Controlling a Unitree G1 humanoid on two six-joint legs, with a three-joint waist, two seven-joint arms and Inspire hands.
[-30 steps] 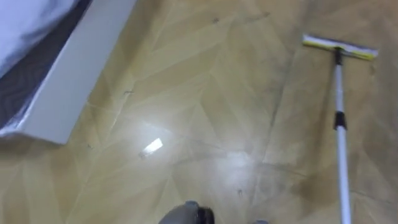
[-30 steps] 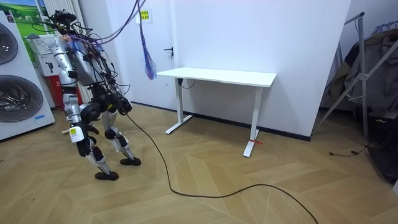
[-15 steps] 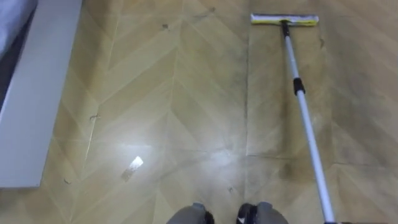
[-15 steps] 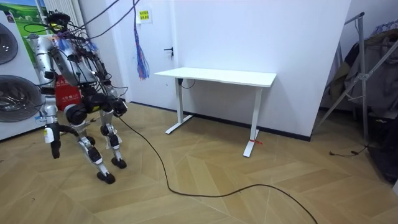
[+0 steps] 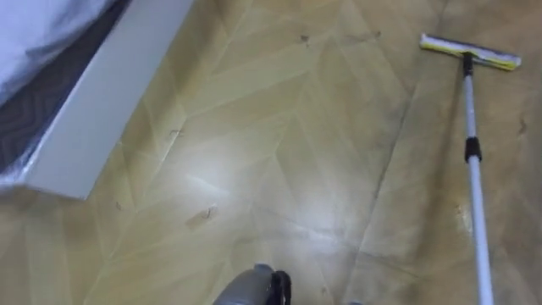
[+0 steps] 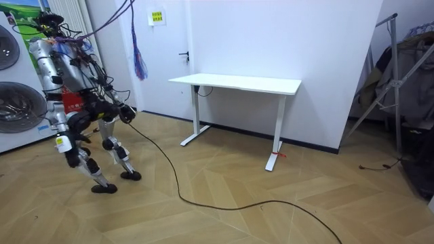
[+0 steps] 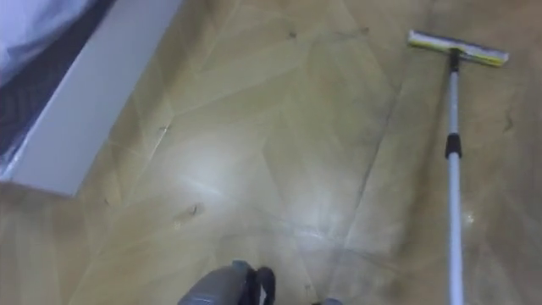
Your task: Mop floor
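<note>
Right hand (image 6: 126, 114) first, and honestly I can't tell if it's clamped on anything. In the room view it's just a dark shape back by the hip, and even calling it the right one is my best guess. The left hand (image 6: 62, 144) hangs low in front of the knees. Same story, can't tell its state.

The mop (image 5: 472, 169) is out ahead on the robot's right side. Its yellow-edged mop head (image 5: 471, 52) sits flat on the floor (image 5: 279, 161), and the pole runs straight back toward the robot.

That's why I figure the right hand has the top of the pole. Held back by the hip, it would keep the head flat and far out front, ready to push or drag across the boards. The wood beside the pole looks darker and streaky, so probably damp already. The bright patch in the middle is just glare.

A little scrap (image 5: 201, 217) lies on the floor well to the left of the pole. Further left is a white bed frame (image 5: 102, 93) with a white sheet (image 5: 38, 34) on top, well apart from the mop. In the room view the robot leans forward near the washing machines (image 6: 17, 102).

The upper pole is cut off at the bottom edge of the eye views, so where it meets a hand is anyone's guess. I also wouldn't swear that white thing is really a bed.
</note>
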